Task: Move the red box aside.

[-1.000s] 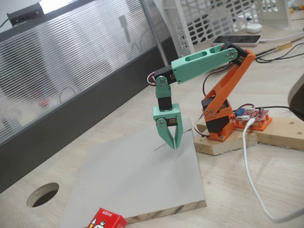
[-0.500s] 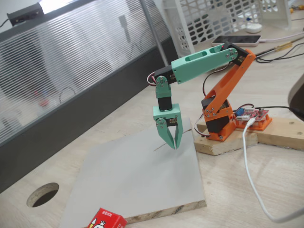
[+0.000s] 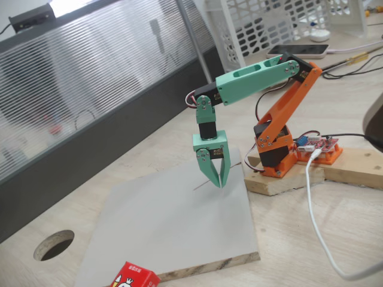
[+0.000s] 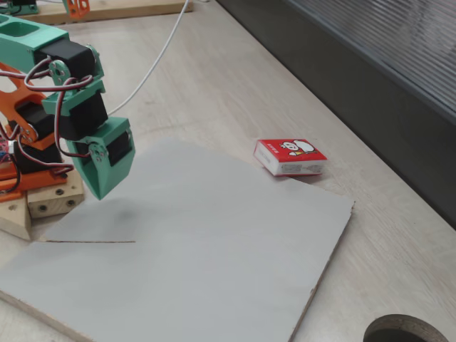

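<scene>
The red box [image 4: 291, 157] lies flat on the surface [image 4: 235, 92], touching the far edge of the grey board [image 4: 206, 242], off to the side. It is red on top with a little cartoon figure and a white side. The job looks done, or close to it, as the box is already off the board. The end effector [image 3: 218, 179] hangs over the board near the arm's base [image 3: 274, 156], well apart from the box. Its fingers are closed together and hold nothing.

The red box [image 4: 291, 157] lies off the grey board [image 4: 214, 242] (touching its edge).
</scene>
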Controlling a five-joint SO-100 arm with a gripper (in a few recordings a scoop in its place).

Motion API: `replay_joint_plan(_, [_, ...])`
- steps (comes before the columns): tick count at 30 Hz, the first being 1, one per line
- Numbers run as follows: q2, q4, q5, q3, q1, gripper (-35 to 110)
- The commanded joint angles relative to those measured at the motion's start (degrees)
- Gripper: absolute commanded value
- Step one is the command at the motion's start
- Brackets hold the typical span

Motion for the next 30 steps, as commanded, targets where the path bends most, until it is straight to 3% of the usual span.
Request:
replay_joint_plan(1, [3.16,0.26,0.53,-0.97,-0.62,4])
replay_joint_plan(30, [4.04,1.41,0.97,7.03,-0.53,3])
